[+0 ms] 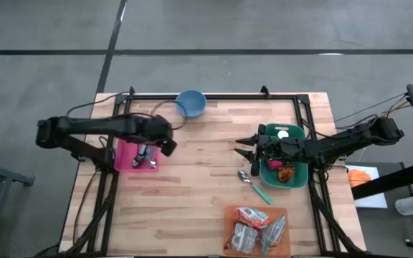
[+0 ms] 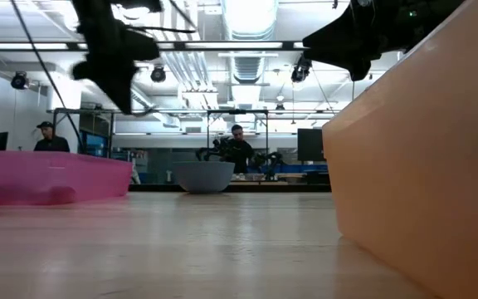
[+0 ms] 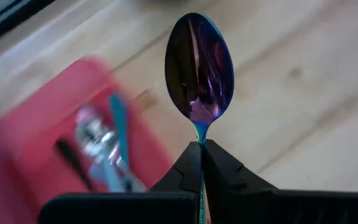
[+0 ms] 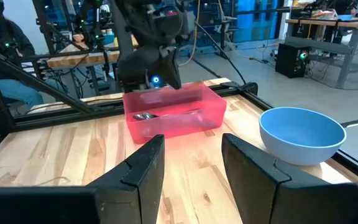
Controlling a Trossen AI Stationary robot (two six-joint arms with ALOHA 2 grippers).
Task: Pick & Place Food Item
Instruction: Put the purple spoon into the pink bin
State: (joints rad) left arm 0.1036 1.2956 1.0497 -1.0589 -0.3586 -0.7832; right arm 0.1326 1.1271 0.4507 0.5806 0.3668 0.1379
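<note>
Left jaws (image 3: 201, 146) clamped tight on iridescent spoon (image 3: 199, 65) at neck, bowl clear for scooping, above pink bin (image 1: 124, 156) holding cutlery. Right jaws (image 4: 191, 163) half open, empty, level, beside green bin (image 1: 297, 177) containing food item (image 1: 286, 173).

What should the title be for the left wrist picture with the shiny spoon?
Left gripper shut on a shiny spoon, above the pink bin.

Desk (image 1: 199, 179): light wooden planks.
On it: pink bin (image 1: 124, 159), blue bowl (image 1: 191, 102), green bin (image 1: 296, 175), orange tray (image 1: 229, 215) — and a green-handled spoon (image 1: 254, 185) lying loose.
</note>
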